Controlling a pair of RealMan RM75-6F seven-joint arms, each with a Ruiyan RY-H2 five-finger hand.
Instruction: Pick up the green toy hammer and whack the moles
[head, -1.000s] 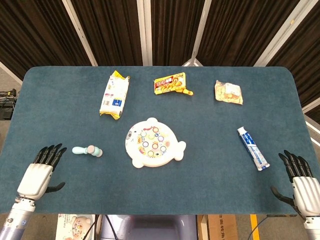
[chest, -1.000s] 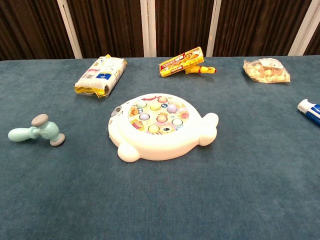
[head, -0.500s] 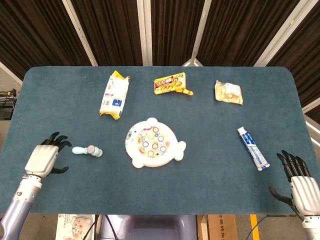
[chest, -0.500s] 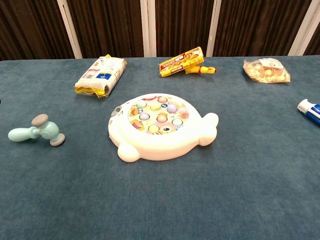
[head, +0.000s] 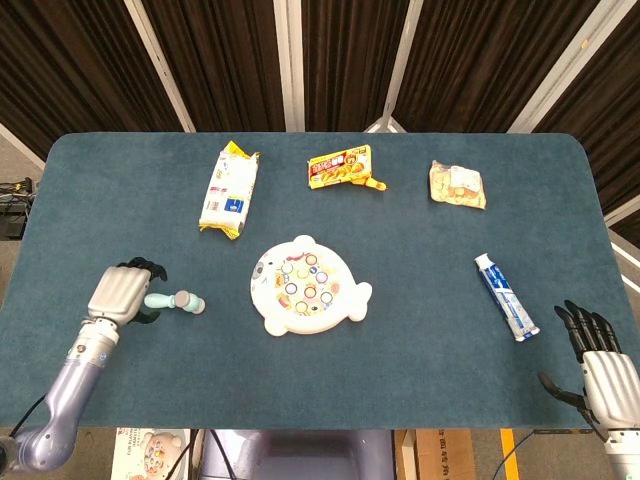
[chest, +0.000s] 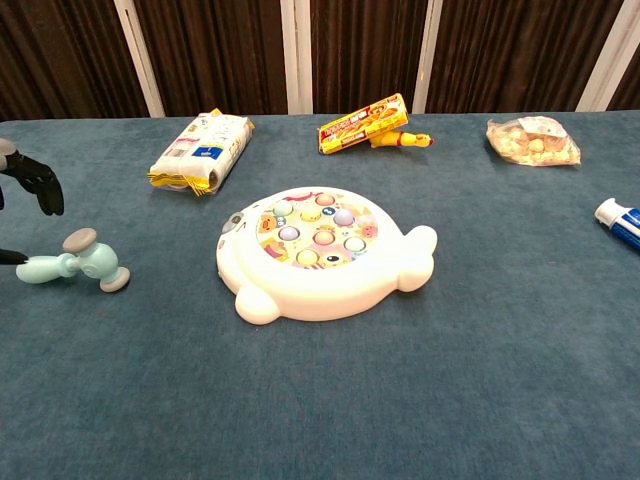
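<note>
1. While the green toy hammer (head: 176, 301) lay at frame's lower left, the left hand (head: 120, 293) hovered over its handle, fingers half-closed, nothing gripped yet.
2. Right hand (head: 600, 360) idled wide, lower right.
3. Mole board (head: 308, 285) untouched; grabbing and whacking all left.

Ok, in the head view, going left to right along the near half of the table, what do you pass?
Left hand → green toy hammer → whack-a-mole toy → toothpaste tube → right hand.
</note>
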